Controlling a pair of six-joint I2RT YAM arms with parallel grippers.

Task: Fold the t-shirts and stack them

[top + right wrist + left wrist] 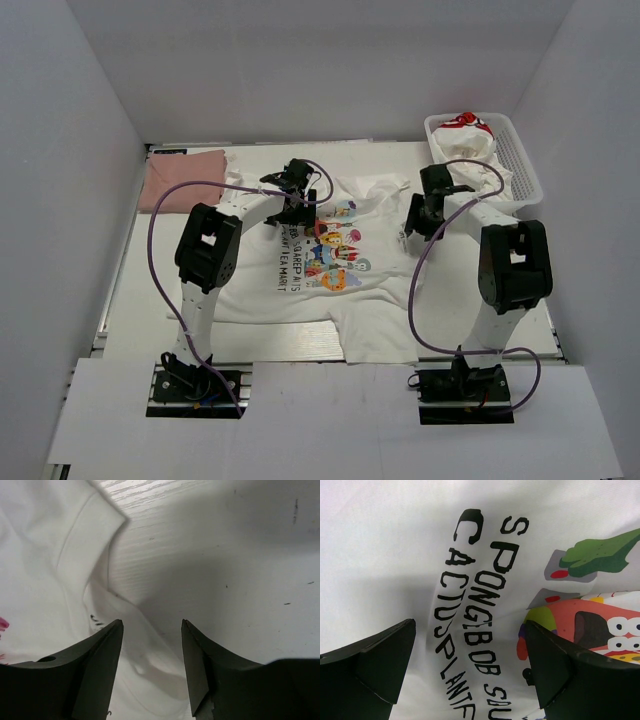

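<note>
Top external: table (135,272), seemingly grey walls (320,60)

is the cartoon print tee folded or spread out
Spread out. The cartoon-print t-shirt lies open on the table, its whole print facing up and no fold across it.

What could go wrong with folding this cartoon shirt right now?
The right gripper, open, straddles only a thin fold at the edge of the cartoon t-shirt, so closing may catch too little cloth and slip. The open left gripper hangs over the lettering mid-shirt, not an edge; pinching there might bunch it up.
</note>
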